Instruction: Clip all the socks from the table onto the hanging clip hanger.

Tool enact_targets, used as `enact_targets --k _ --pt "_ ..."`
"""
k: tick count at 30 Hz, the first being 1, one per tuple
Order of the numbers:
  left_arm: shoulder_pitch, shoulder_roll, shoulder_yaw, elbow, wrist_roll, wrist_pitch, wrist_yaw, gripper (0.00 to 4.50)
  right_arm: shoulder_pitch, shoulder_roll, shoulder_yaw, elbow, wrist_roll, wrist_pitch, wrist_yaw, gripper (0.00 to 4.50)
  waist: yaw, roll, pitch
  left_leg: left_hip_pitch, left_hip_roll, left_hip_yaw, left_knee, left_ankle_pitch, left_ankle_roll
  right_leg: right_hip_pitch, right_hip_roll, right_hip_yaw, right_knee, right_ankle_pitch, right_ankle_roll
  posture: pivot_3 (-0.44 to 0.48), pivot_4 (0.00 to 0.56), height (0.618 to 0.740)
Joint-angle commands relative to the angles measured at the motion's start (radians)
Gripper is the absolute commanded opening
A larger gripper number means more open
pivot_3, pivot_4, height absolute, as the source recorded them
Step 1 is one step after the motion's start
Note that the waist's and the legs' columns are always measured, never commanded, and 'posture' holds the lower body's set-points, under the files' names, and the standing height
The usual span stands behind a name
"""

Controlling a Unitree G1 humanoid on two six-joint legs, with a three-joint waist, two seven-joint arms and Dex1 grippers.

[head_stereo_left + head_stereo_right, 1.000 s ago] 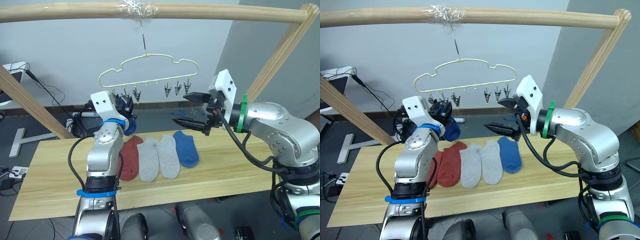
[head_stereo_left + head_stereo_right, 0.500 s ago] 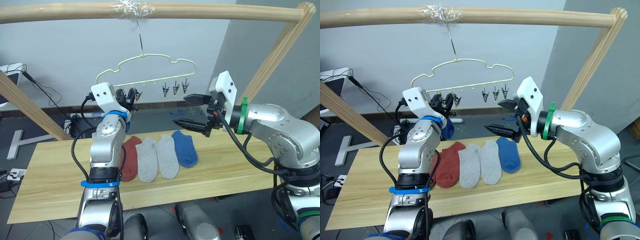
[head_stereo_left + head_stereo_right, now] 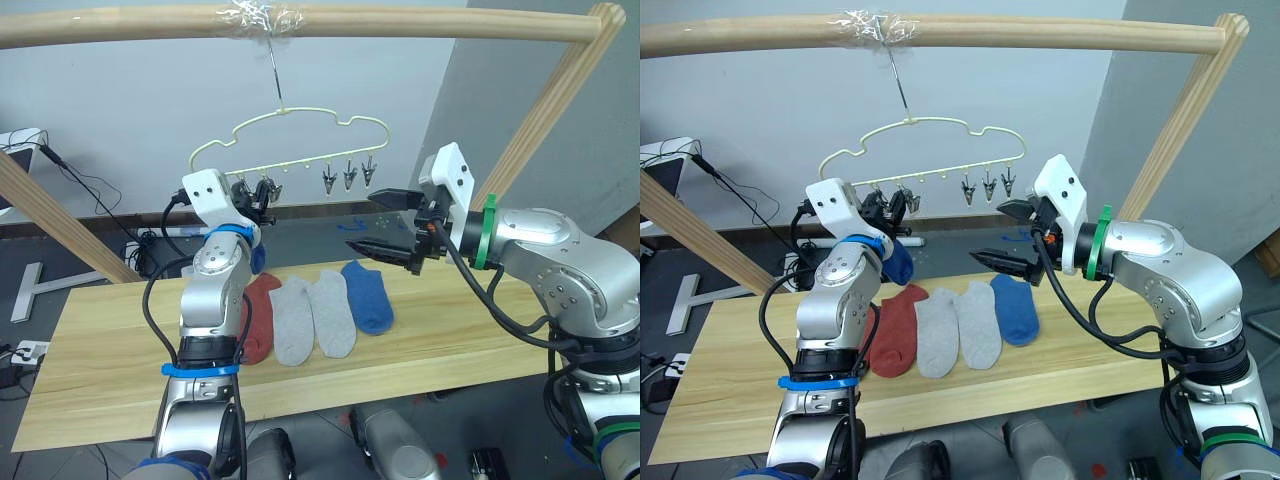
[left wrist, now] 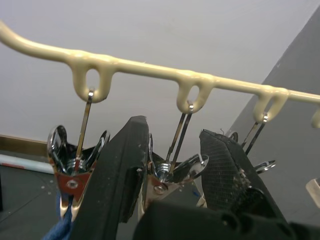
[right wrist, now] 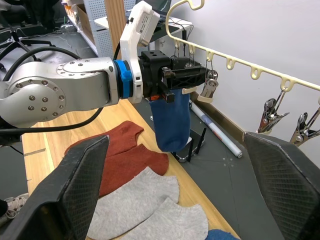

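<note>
The left pincer (image 5: 192, 76) is raised to the clip hanger (image 3: 300, 130), its fingers spread around a silver clip (image 4: 167, 172), apparently squeezing it open. A blue sock (image 5: 171, 122) hangs beneath, long axis vertical, toe down; what grips it is unclear. The right pincer (image 3: 385, 222) hovers spread and empty nearby. Red, grey and blue socks (image 3: 315, 312) lie side by side on the bench (image 3: 450, 350), lengthwise toward the robot.

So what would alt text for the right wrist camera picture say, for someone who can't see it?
The robot's left gripper is raised to a clip on the pale yellow clip hanger, a blue sock dangling below it. Rust-red socks and grey socks lie on the wooden table.
</note>
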Motion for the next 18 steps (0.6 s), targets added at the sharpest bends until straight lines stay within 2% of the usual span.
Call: enact_targets --k 1,13,18 --pt "-0.001 0.004 0.001 -0.016 0.013 -0.016 0.003 1.95 0.000 -0.013 -0.029 -0.042 0.009 -0.006 -0.003 4.50 0.000 0.000 0.000 0.000 0.000 0.000 0.000 0.000 0.000 0.000 0.000 0.000 0.000 0.000 0.000 -0.368 0.200 0.740" --pt "-0.025 -0.007 0.024 -0.001 -0.021 -0.002 0.011 1.95 0.010 -0.012 -0.031 -0.052 0.010 -0.004 -0.013 4.50 -0.004 0.000 0.000 0.000 0.000 0.000 0.000 0.000 0.000 0.000 0.000 0.000 0.000 0.000 0.000 -0.371 0.200 0.740" --pt "-0.031 -0.004 0.030 -0.013 -0.023 0.009 0.008 3.49 0.015 -0.011 -0.030 -0.055 0.012 -0.003 -0.016 4.50 -0.005 0.000 0.000 0.000 0.000 0.000 0.000 0.000 0.000 0.000 0.000 0.000 0.000 0.000 0.000 -0.373 0.203 0.740"
